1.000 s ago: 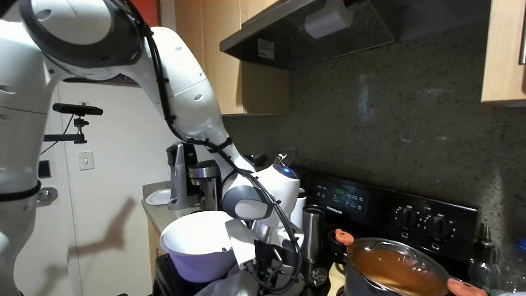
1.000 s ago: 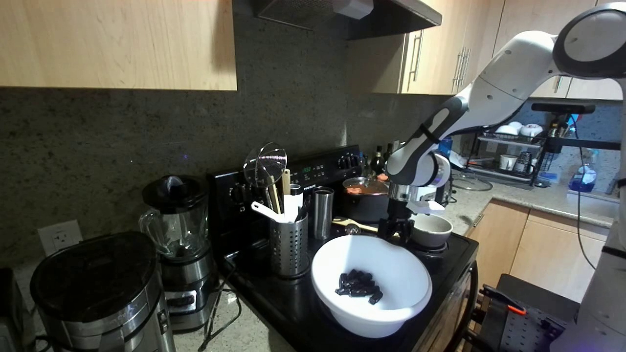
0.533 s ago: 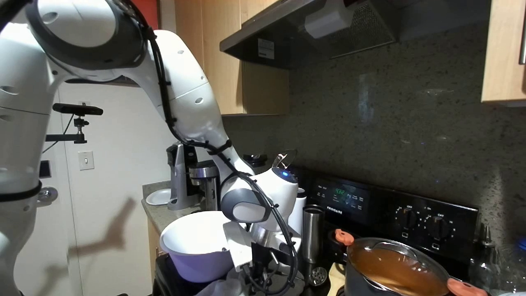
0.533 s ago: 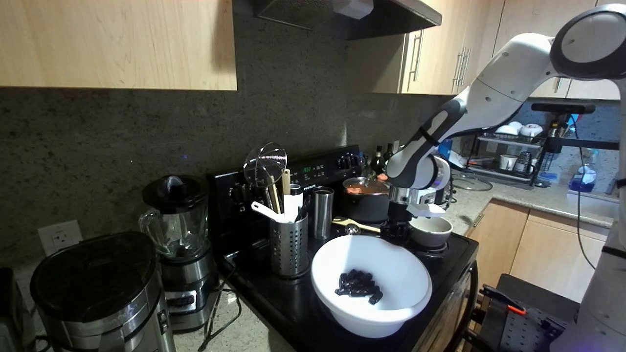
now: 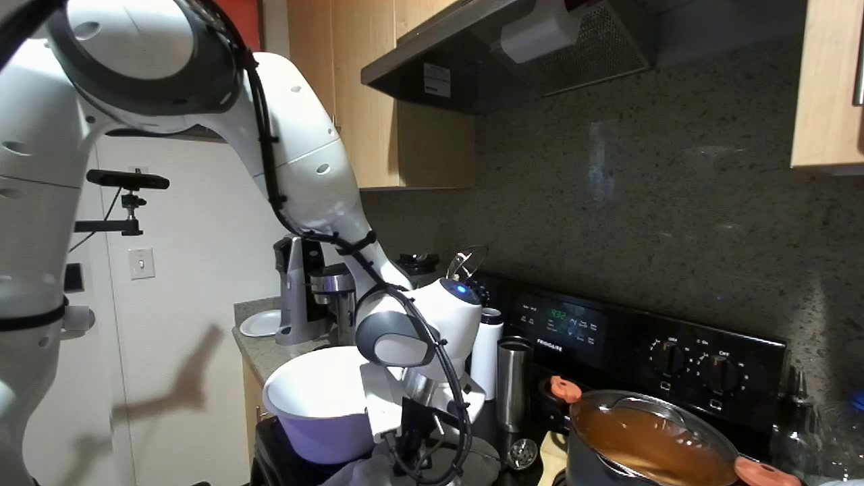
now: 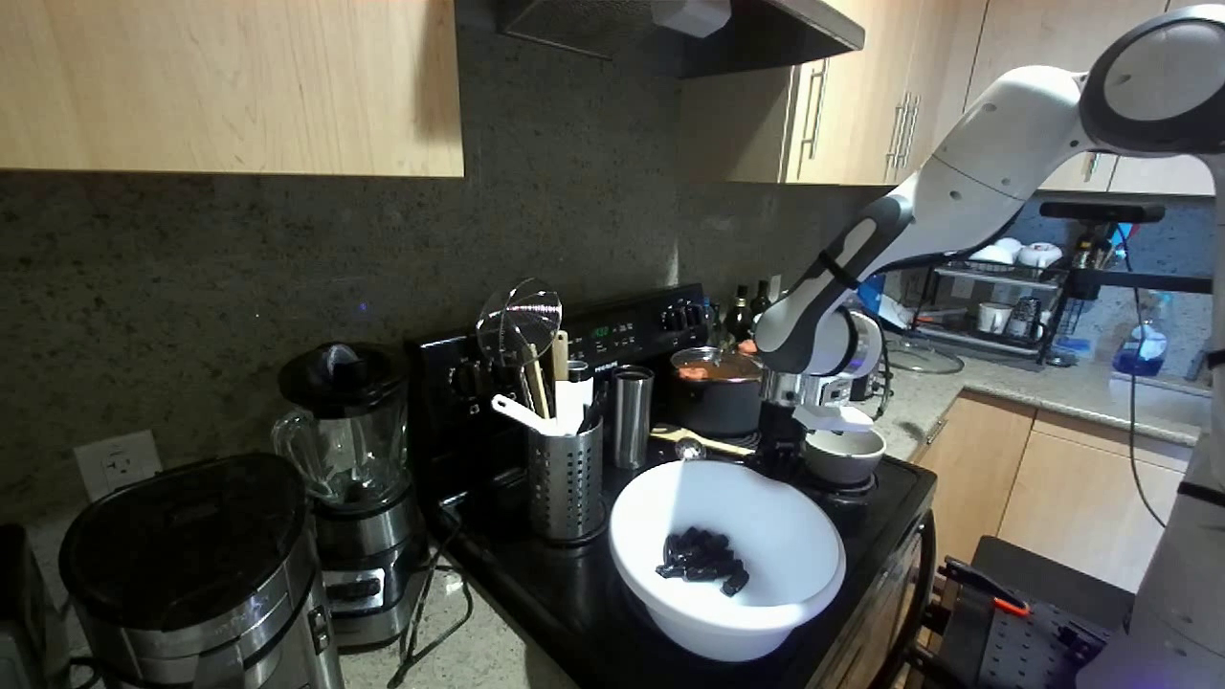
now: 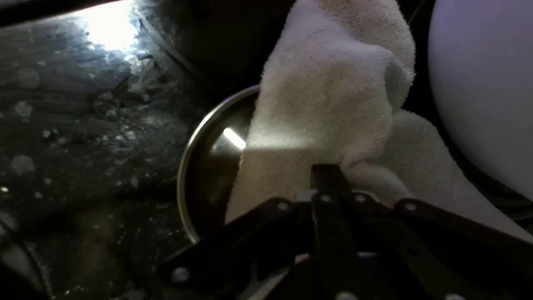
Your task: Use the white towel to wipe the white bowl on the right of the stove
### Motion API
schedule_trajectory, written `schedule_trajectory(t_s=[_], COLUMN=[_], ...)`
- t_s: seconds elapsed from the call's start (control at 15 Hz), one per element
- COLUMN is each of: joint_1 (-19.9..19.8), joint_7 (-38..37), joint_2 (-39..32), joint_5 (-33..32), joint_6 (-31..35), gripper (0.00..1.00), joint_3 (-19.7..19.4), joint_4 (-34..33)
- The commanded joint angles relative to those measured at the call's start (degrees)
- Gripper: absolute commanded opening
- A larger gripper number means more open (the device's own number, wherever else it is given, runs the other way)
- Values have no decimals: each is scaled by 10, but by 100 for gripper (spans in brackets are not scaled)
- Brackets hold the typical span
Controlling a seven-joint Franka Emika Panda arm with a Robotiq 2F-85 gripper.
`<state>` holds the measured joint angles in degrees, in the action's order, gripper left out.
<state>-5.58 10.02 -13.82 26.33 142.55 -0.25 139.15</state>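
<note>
1. Compared with a second ago, the gripper (image 7: 327, 175) sits slightly farther left in an exterior view, baring more of the white cylinder (image 5: 486, 354); everything standing on the stove (image 6: 565, 593) stays put
2. The jaws are narrow, tips drawn together; the towel (image 7: 316, 104) creases right beside them, so they seem to pinch it, likely to make a wad for wiping, though the tips hide the nip
3. The towel is soft, looped terry, lying in loose folds just beside the big bowl (image 6: 708, 639); that slack probably helps it follow a curve
4. In the wrist view the towel overlaps a disc (image 7: 208, 179), dark and glossy with a thin bright rim; whether this is the bowl (image 6: 844, 466) I cannot tell
5. The bowl, pale, smooth and round, stands upright on the stove close by the gripper, seemingly within short reach for wiping
6. The big bowl, smooth and probably plastic, gathers glossy black pieces (image 6: 701, 557) on its floor, its sloping wall keeping them together
7. Farther out, the pot (image 6: 716, 410) has orange grips (image 5: 565, 389), presumably against heat; a perforated steel holder (image 6: 567, 488) keeps tools (image 6: 560, 359) upright
</note>
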Motion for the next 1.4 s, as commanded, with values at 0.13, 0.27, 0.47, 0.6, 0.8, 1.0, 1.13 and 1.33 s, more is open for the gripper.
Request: schedule_trajectory(t_s=[0.13, 0.27, 0.47, 0.6, 0.8, 1.0, 1.13, 1.33], joint_1=[-1, 1, 3, 6, 11, 14, 14, 14], joint_7=[-47, -51, -34, -26, -22, -26, -31, -37], joint_2=[47, 57, 64, 63, 60, 59, 59, 60], joint_5=[-14, -27, -9, -1, 5, -1, -9, -18], joint_6=[-35, -46, -56, -60, -51, -41, -32, -14], gripper=[3, 29, 44, 58, 82, 100, 100, 75], joint_3=[-4, -6, -1, 3, 8, 8, 5, 1], joint_4=[-17, -25, -21, -12, 8, 28, 37, 45])
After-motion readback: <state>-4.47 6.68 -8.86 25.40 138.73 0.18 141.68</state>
